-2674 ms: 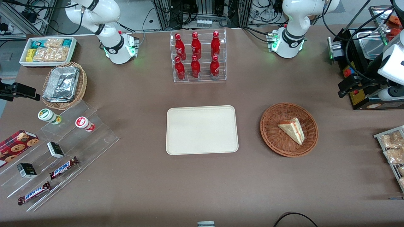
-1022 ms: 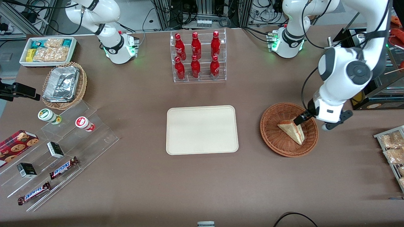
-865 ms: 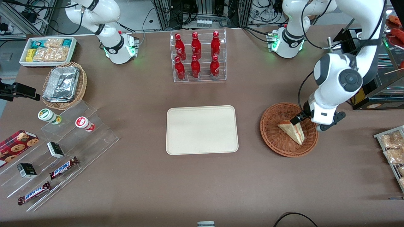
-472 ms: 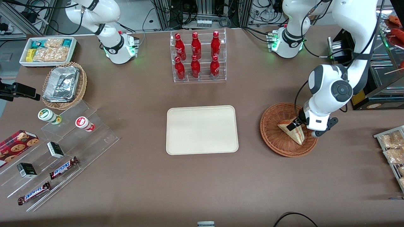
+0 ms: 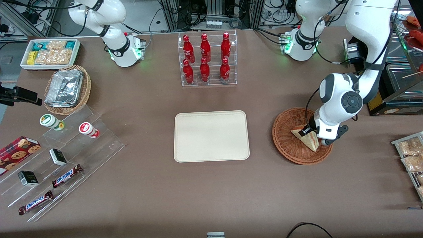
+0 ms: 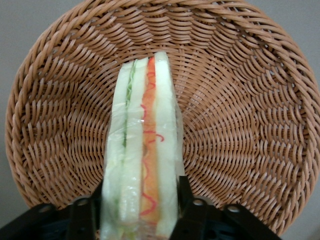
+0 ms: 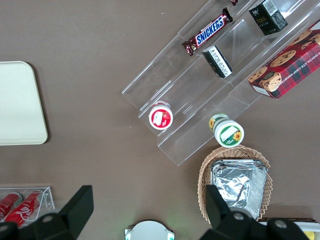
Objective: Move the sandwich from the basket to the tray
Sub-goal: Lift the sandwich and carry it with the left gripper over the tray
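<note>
The sandwich [image 5: 311, 143] [image 6: 145, 145], a pale wedge with red and green filling, lies in the reddish-brown wicker basket [image 5: 284, 145] [image 6: 240, 100]. My gripper [image 5: 308, 131] [image 6: 140, 190] is down in the basket over the wedge's wide end. It is open, with one black finger [image 6: 184, 196] close against each bread face and the sandwich between them. The cream tray [image 5: 211, 136] [image 7: 17, 102] lies bare beside the basket, toward the parked arm's end of the table.
A clear rack of red bottles [image 5: 208, 59] stands farther from the front camera than the tray. A tiered acrylic stand with snacks [image 5: 66, 155], a tan basket of foil containers [image 5: 67, 89] and a white snack bin [image 5: 49, 53] sit toward the parked arm's end. Packaged snacks [image 5: 411, 158] lie toward the working arm's end.
The working arm swung in from the table's end and came down into the basket. Its gripper has slid along the sandwich until the fingers straddle it. The sandwich has not moved.
</note>
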